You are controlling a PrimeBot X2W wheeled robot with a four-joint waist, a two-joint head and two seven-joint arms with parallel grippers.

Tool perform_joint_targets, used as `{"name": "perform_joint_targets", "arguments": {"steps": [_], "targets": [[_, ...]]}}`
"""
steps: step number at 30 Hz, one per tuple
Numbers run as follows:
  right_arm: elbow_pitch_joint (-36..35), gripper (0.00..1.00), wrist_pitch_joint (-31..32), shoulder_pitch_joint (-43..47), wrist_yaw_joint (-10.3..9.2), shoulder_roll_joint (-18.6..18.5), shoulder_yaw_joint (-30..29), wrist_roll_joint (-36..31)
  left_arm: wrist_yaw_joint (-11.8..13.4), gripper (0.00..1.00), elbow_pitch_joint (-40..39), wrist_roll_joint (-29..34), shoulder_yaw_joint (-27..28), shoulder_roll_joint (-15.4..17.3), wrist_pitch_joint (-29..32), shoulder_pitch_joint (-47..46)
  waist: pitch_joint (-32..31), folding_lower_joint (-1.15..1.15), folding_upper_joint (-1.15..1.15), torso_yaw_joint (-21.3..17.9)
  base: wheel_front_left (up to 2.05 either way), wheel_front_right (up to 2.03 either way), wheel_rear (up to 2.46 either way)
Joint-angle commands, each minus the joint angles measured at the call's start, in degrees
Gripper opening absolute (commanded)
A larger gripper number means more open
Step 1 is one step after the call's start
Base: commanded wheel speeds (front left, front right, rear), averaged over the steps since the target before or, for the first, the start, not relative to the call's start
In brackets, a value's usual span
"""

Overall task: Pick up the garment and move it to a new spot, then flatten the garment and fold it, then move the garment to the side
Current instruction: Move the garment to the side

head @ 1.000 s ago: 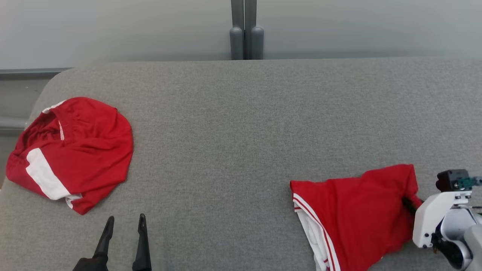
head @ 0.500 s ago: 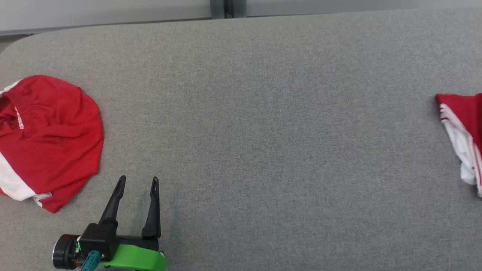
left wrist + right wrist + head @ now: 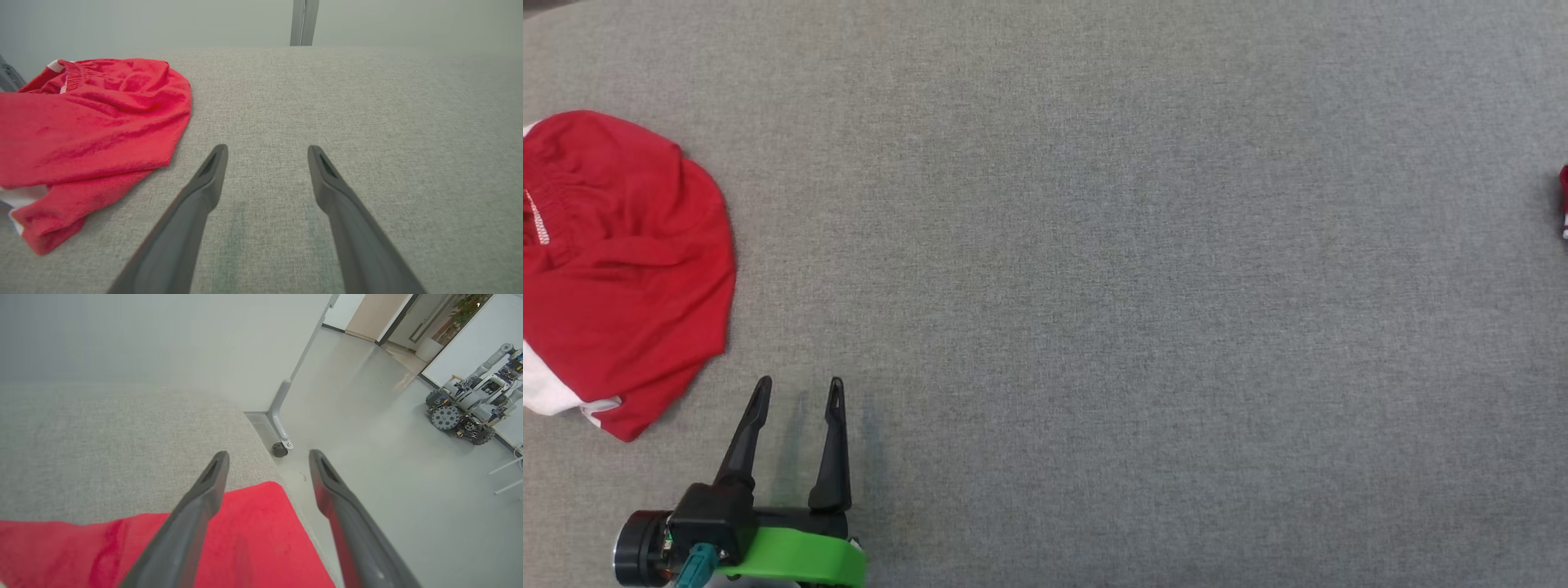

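Left gripper (image 3: 800, 381) is seen spread beside the crumpled garment (image 3: 621, 269); right gripper (image 3: 268, 453) is spread over a second garment (image 3: 261, 539).

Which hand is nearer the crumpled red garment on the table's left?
Left. The left hand sits open beside the crumpled red garment, not touching; the right hand is over the other red garment, far to the right.

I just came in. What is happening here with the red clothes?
A two-armed robot is working with red garments on a grey table. Its left end effector is open and empty, over bare table beside a crumpled red garment. Its right end effector is open too, above a second red garment lying at the table's edge. Nothing is held at this moment.
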Motion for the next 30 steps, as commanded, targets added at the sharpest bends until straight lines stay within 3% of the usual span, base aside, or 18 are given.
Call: {"name": "perform_joint_targets", "arguments": {"steps": [1,4,8,12,18,24,30], "targets": [[-1.8,1.0,-1.3,-0.3,-0.01,1.0,-0.3,-1.5,0.6,1.0,0.1,-0.4,0.3,0.1,-0.2,-0.3,-2.1,-0.01,0.0,-0.9,0.0,0.0,0.0],[-6.8,1.0,-2.5,1.3,-0.01,5.6,0.6,-3.1,1.6,1.0,0.2,-1.6,1.2,0.1,-0.2,0.8,-4.5,-0.01,0.0,-2.5,0.0,0.0,0.0],[-19.4,1.0,-2.7,8.4,-0.03,11.3,2.1,-2.9,2.3,1.0,0.4,-2.8,1.8,0.1,-0.2,2.1,-8.8,-0.01,0.0,-3.4,0.0,0.0,0.0],[-34.7,1.0,-2.7,21.4,-0.03,17.6,3.9,-0.6,3.4,1.0,0.9,-3.7,2.7,0.1,-0.2,4.3,-13.7,-0.01,0.0,-3.8,0.0,0.0,0.0],[-49.8,1.0,-2.7,37.9,-0.04,27.2,7.0,-0.2,2.8,1.0,2.0,-3.2,3.9,0.1,-0.2,7.1,-18.4,-0.01,0.0,-4.1,0.0,0.0,0.0],[-53.9,1.0,-2.7,49.0,-0.04,33.0,10.7,1.5,2.2,1.0,3.4,-2.5,4.8,0.1,-0.2,7.7,-21.1,-0.01,0.0,-3.4,0.0,0.0,0.0],[-53.7,1.0,-2.7,53.7,-0.04,34.9,12.3,1.6,2.3,1.0,4.4,-3.5,5.4,0.1,-0.2,8.3,-22.3,-0.01,0.0,-3.8,0.0,0.0,0.0]]}}
